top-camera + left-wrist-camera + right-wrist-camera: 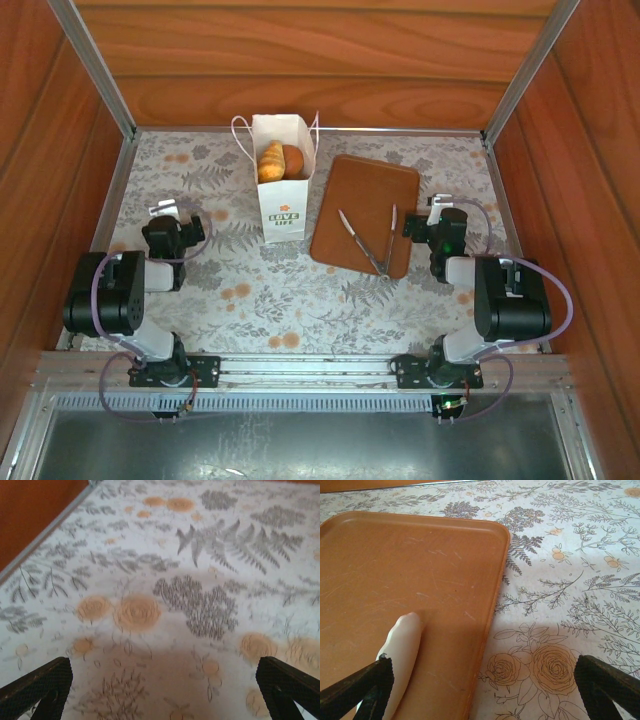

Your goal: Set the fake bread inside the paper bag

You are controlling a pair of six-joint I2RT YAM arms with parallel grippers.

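The white paper bag (pixel 283 200) stands upright at the back middle of the table, its mouth open. Fake bread lies inside it: a golden croissant (pixel 270 161) and a browner round roll (pixel 293 160). My left gripper (pixel 164 210) is low over the tablecloth, left of the bag and well apart from it. In the left wrist view the left gripper (pixel 165 690) is open with bare cloth between its fingers (pixel 37 687). My right gripper (pixel 440 205) sits at the right edge of the brown tray. The right gripper (pixel 482 690) is open and holds nothing.
A brown tray (pixel 365 190) lies right of the bag with metal tongs (pixel 355 233) on it. In the right wrist view the tray (pixel 395 565) takes up the left side, and a white tong end (pixel 402 647) lies by my left finger. Wooden walls enclose the flowered table.
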